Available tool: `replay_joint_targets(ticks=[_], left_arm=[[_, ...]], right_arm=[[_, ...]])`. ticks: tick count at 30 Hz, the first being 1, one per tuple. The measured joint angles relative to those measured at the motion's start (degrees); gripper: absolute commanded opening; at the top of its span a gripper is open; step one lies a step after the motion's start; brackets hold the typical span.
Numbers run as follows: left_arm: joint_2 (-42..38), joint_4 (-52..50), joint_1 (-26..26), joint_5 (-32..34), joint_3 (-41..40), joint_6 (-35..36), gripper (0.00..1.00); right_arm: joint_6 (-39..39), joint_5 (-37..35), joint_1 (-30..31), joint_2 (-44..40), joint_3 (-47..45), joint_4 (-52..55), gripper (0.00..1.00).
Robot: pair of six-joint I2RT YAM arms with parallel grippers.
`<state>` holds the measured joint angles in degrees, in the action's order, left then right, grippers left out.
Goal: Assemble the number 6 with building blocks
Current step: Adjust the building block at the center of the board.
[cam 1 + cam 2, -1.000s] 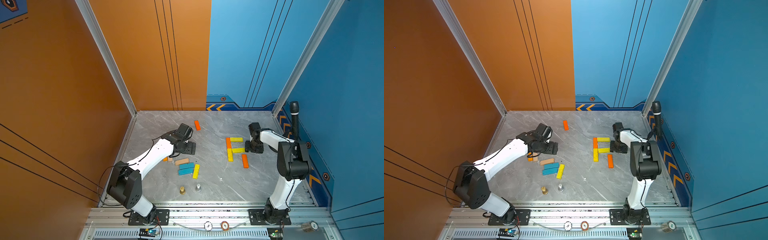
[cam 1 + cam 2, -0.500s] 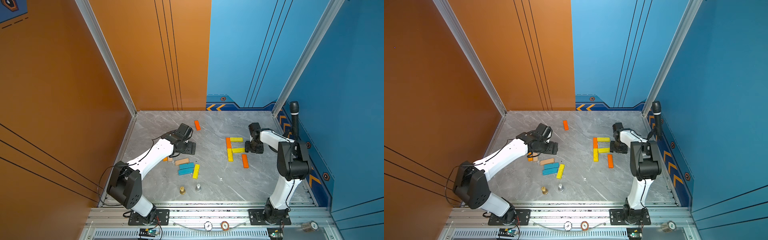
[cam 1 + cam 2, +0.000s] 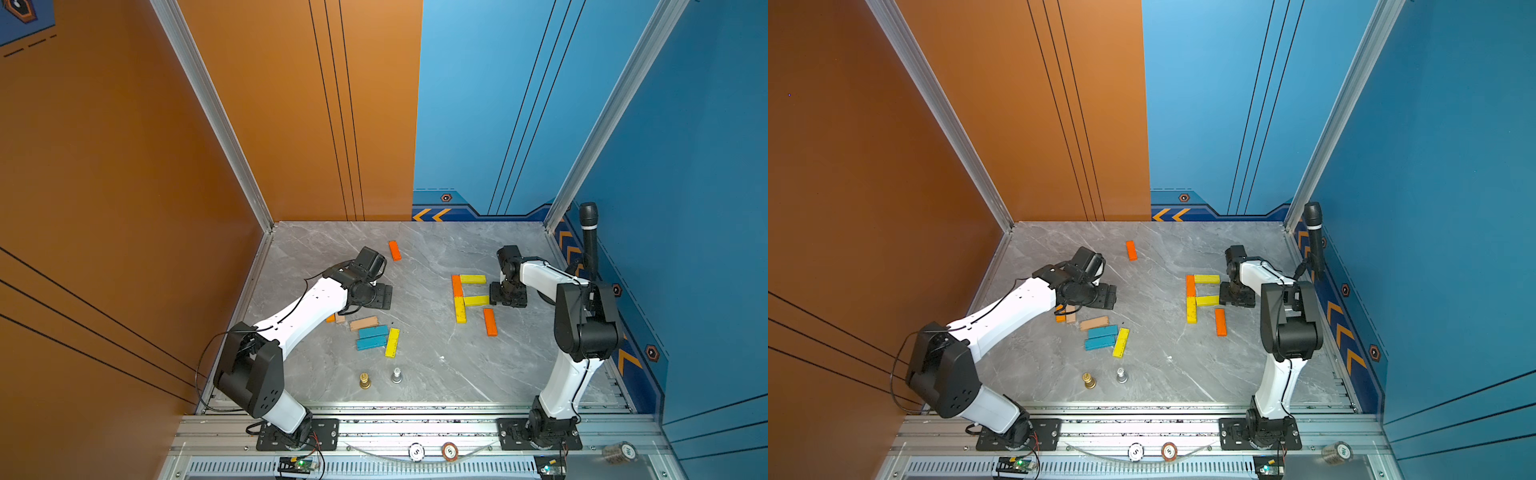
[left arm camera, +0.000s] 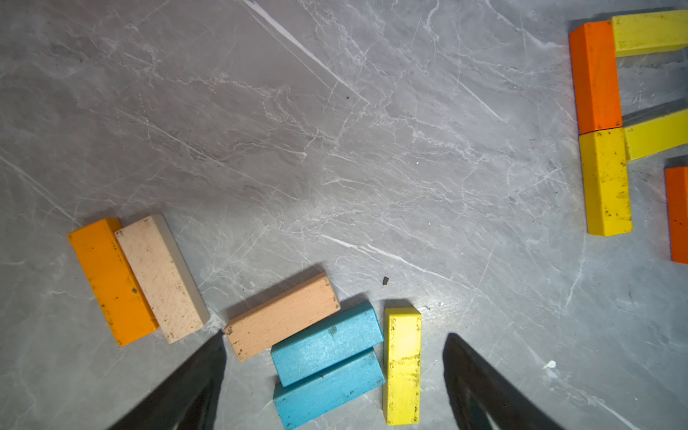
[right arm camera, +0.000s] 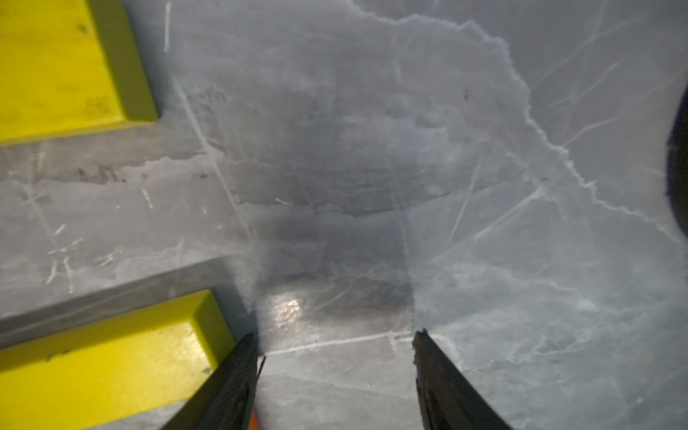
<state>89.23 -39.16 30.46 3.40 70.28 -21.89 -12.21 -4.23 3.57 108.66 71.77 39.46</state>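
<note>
**Desk:** Top views first. Where does the six stand?

**Stringer:** In a top view, five building blocks lie on the grey surface (image 3: 428, 257) beside the right pincer (image 3: 508, 295). An orange upright (image 3: 456, 285) and a yellow upright (image 3: 460, 311) sit end to end, long axes pointing at the back wall. A top yellow bar (image 3: 473, 279) and a middle yellow bar (image 3: 476, 300) run across. An orange side block (image 3: 490, 321) lies lower down, leaning slightly. No bottom bar is laid.

**Desk:** The left wrist view?

**Stringer:** The left pincer (image 4: 335, 337) hangs released above the spares: a tan block (image 4: 282, 315), two teal blocks (image 4: 327, 344) flank to flank, and a yellow spare (image 4: 403, 366) hard against them. Packed so tight, closing on one could drag its neighbours.

**Desk:** And the right wrist view?

**Stringer:** The right pincer (image 5: 337, 333) is released, with bare surface between its jaws. One jaw stands just beside the free end of the middle yellow bar (image 5: 111, 357), which already sits askew to the top bar. A sideways sweep there would likely skew it further or clip the orange block below.
</note>
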Motion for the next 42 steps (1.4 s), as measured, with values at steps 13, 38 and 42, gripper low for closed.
replay_joint_targets(ticks=[13, 38, 42], left_arm=[[0.0, 0.0, 0.0, 0.0, 0.0, 0.0, 0.91], [0.0, 0.0, 0.0, 0.0, 0.0, 0.0, 0.91], [0.0, 0.0, 0.0, 0.0, 0.0, 0.0, 0.91]], right_arm=[[0.0, 0.2, 0.0, -0.4, -0.5, 0.0, 0.72], [-6.6, -0.9, 7.1, -19.7, -9.2, 1.1, 0.62], [-7.3, -0.5, 11.2, -18.7, -11.6, 1.8, 0.57]])
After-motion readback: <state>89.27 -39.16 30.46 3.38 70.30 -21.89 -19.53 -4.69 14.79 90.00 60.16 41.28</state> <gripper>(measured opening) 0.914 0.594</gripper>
